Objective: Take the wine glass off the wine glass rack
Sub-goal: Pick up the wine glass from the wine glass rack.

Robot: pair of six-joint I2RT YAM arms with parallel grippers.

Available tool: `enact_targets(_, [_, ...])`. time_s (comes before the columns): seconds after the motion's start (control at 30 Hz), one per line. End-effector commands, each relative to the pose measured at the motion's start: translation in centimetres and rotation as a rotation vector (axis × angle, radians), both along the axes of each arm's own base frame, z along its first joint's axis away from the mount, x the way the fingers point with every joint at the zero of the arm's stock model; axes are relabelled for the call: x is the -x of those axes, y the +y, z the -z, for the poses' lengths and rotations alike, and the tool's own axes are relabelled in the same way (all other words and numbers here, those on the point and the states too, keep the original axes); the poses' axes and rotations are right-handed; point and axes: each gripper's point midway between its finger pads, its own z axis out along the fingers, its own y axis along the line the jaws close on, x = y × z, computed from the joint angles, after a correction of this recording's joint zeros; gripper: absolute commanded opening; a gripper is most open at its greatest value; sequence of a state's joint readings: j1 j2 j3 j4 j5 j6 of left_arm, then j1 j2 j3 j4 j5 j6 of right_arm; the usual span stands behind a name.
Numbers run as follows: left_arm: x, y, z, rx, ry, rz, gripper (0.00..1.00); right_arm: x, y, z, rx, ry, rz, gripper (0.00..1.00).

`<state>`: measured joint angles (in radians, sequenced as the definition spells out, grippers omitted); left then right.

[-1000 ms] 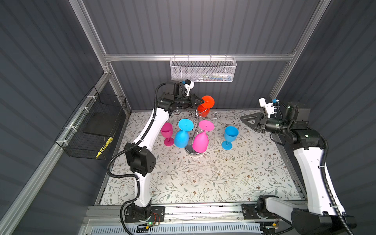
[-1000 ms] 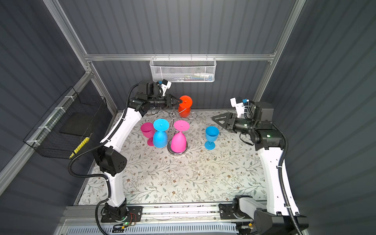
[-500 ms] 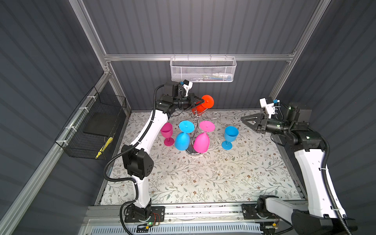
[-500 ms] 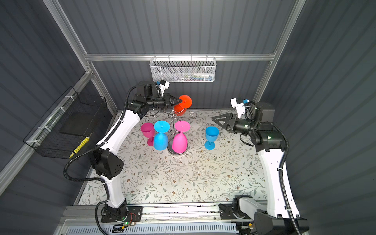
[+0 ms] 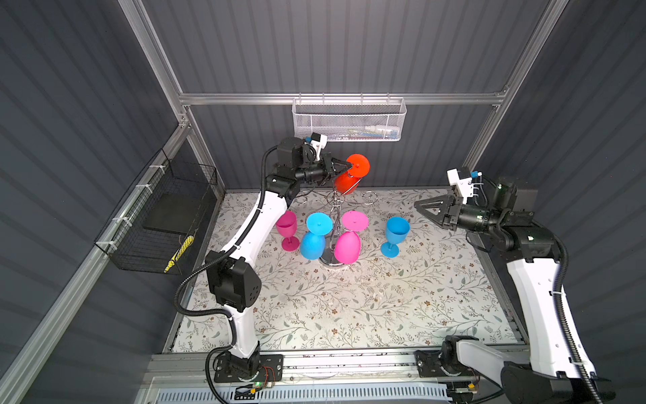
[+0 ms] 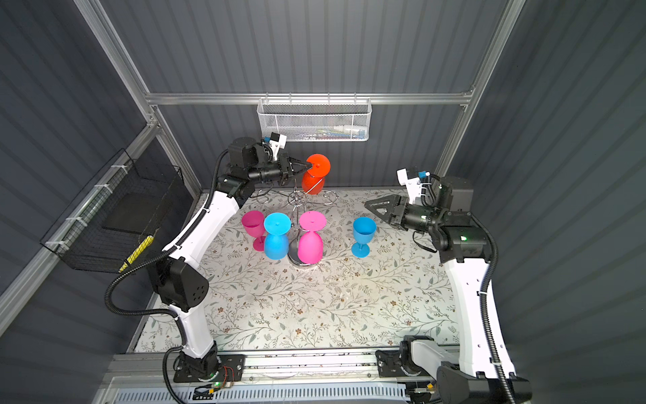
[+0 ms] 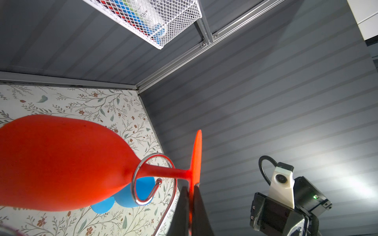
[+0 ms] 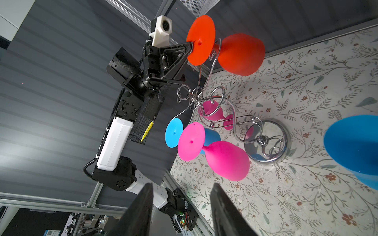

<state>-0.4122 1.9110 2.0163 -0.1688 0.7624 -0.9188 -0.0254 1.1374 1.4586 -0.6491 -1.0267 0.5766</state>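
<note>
An orange-red wine glass (image 5: 346,183) (image 6: 312,184) hangs upside down at the back of the chrome wine glass rack (image 5: 335,217) (image 6: 297,213). My left gripper (image 5: 346,167) (image 6: 307,167) (image 7: 191,186) is shut on the edge of its round foot. In the left wrist view the stem passes through a curled ring of the wine glass rack (image 7: 139,196), with the bowl of the wine glass (image 7: 61,163) on the far side. My right gripper (image 5: 417,204) (image 8: 181,185) hangs open and empty at the right, facing the wine glass rack (image 8: 284,151).
A blue glass (image 5: 313,245) and a pink glass (image 5: 346,246) hang inverted on the rack's front arms. A magenta glass (image 5: 287,229) and a blue glass (image 5: 396,232) stand upright beside it. A white mesh basket (image 5: 349,122) hangs behind; a black wire basket (image 5: 164,224) is at the left wall.
My left gripper has carried the orange-red glass's foot slightly upward and toward the back wall. The right arm has barely moved.
</note>
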Motion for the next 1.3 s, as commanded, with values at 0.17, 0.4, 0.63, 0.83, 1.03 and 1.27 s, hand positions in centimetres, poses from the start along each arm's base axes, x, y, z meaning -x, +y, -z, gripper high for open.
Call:
enact_targets(0.17, [1.8,0.0,-2.0,0.051,-0.016,0.044,0.0,0.2,0.2,-0.3,-0.009,-0.016,-0.009,0.49])
enact_targets(0.4, [1.5,-0.5,-1.7,0.076,0.007,0.057,0.0,0.2,0.1,-0.2,-0.008,-0.011,-0.007,0.49])
enact_targets(0.63, [2.3,-0.7,-1.5,0.08,0.026,0.078,0.0,0.2,0.1,-0.3,-0.009,-0.011,-0.003,0.48])
enact_targets(0.83, [3.1,-0.7,-0.5,0.06,0.063,0.092,0.0,0.2,0.1,-0.3,-0.01,-0.01,0.0,0.48])
enact_targets(1.03, [3.9,0.0,-1.2,0.024,0.031,0.073,0.0,1.2,0.1,-1.0,-0.009,-0.036,0.0,0.48])
enact_targets(1.27, [3.9,1.4,-1.7,-0.002,0.01,0.027,0.0,1.4,0.1,-1.3,-0.011,-0.043,0.0,0.49])
